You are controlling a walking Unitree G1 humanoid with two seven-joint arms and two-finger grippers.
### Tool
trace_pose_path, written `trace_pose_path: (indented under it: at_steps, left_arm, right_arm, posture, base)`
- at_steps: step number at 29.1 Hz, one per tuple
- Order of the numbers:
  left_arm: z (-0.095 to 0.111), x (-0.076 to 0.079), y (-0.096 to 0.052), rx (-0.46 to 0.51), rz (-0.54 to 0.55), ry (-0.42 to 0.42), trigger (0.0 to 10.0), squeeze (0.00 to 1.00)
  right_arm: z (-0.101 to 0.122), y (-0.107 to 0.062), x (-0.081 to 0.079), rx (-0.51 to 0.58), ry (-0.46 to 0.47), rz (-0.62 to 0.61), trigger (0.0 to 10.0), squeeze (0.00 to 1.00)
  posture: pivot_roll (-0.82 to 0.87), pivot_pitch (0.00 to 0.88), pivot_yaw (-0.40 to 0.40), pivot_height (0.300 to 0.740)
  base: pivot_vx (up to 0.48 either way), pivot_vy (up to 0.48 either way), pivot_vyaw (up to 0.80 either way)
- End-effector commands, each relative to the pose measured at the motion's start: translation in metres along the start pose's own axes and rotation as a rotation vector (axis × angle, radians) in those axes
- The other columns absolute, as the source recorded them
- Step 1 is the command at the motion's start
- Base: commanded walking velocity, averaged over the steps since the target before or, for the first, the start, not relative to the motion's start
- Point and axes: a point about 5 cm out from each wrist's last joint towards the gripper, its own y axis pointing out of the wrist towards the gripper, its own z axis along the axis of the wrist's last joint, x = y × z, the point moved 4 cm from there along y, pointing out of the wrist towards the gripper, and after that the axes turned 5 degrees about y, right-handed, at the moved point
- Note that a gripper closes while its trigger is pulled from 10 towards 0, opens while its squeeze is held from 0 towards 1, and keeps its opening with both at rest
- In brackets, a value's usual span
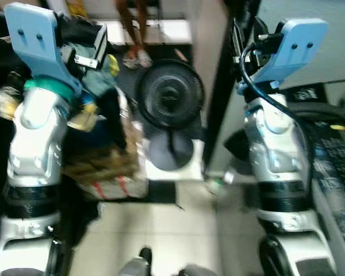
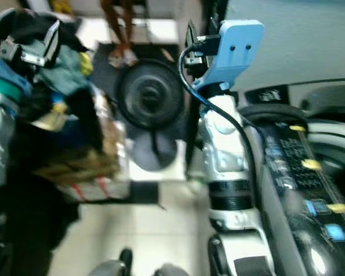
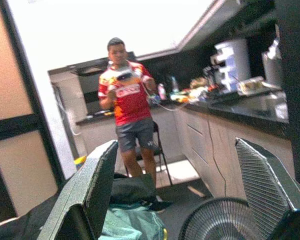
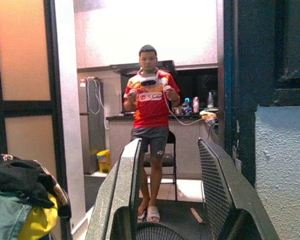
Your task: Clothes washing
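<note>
Both arms are reaching forward at chest height, the left claw (image 3: 190,200) and the right claw (image 4: 170,200) each spreading its fingers wide with nothing between them. The clothes (image 1: 98,75) are sitting heaped at the robot's left, pressing close beside the left arm, while the washing machine (image 2: 310,190) is crowding the right arm along its dark edge. Between them a strip of pale floor (image 1: 161,230) is running ahead to a standing fan (image 1: 171,95), and beyond it a person (image 4: 151,125) is standing by a chair (image 4: 170,160).

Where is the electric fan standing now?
In the head views, the fan stands on the floor ahead, between the clothes pile on the left and the washing machine on the right.
</note>
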Motion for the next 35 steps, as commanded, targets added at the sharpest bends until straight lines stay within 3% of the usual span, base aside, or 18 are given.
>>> trace_pose_path:
  at_steps: [1,7,26,35]
  left_arm:
    - [-0.0070,0.0013,-0.0011,-0.029,-0.005,0.005,10.0,0.00]
    - [-0.0062,0.0007,-0.0017,-0.024,-0.003,0.008,10.0,0.00]
    - [-0.0062,0.0007,-0.0016,-0.025,-0.005,0.020,10.0,0.00]
    - [-0.0069,0.0009,-0.0019,-0.028,-0.006,0.025,10.0,0.00]
  right_arm:
    - [0.0006,-0.0003,-0.0003,0.004,0.017,-0.001,10.0,0.00]
    - [0.0000,-0.0006,-0.0011,0.001,0.026,0.000,10.0,0.00]
    - [-0.0020,-0.0014,-0.0040,-0.008,0.022,0.013,10.0,0.00]
    - [-0.0032,-0.0013,-0.0014,-0.016,0.001,0.002,10.0,0.00]
  posture:
    - [0.07,0.048,0.018,0.740]
    - [0.07,0.047,0.020,0.740]
    - [0.07,0.052,0.023,0.740]
    - [0.07,0.052,0.023,0.740]
  base:
    - [0.000,0.000,0.78]
    - [0.107,0.000,0.50]
    - [0.467,0.000,0.00]
    - [0.469,0.000,0.78]
